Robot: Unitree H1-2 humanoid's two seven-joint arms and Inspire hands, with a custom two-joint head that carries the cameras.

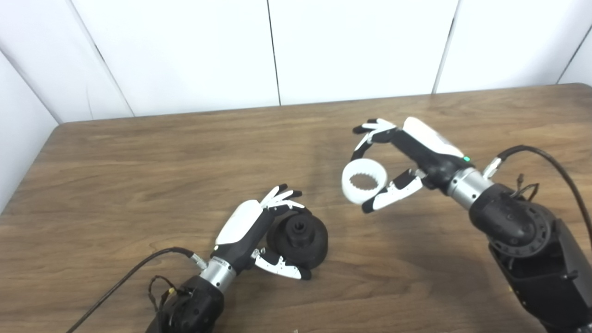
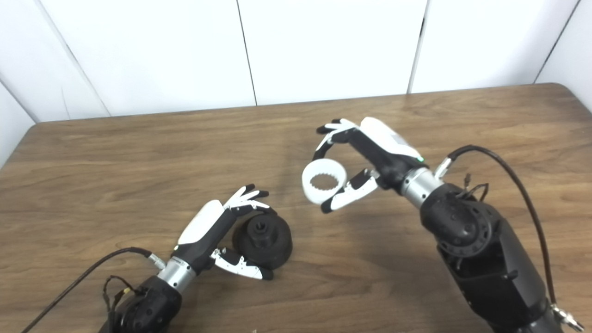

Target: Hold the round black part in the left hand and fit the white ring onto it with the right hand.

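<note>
The round black part (image 1: pixel 298 238) rests on the wooden table (image 1: pixel 138 162) near the front, its hub with a small central socket facing up. My left hand (image 1: pixel 259 231) is shut on it, fingers curled over its far rim and thumb under its near edge. The white ring (image 1: pixel 364 181), toothed on its inner face, hangs above the table to the right of and beyond the black part. My right hand (image 1: pixel 397 159) is shut on the ring, pinching it between fingers at the top and thumb at the lower right. Ring and black part are well apart.
White wall panels (image 1: pixel 277 46) stand right behind the table's far edge. The table's left corner (image 1: pixel 60 125) is rounded. Black cables (image 1: pixel 545 157) trail from both wrists over the tabletop.
</note>
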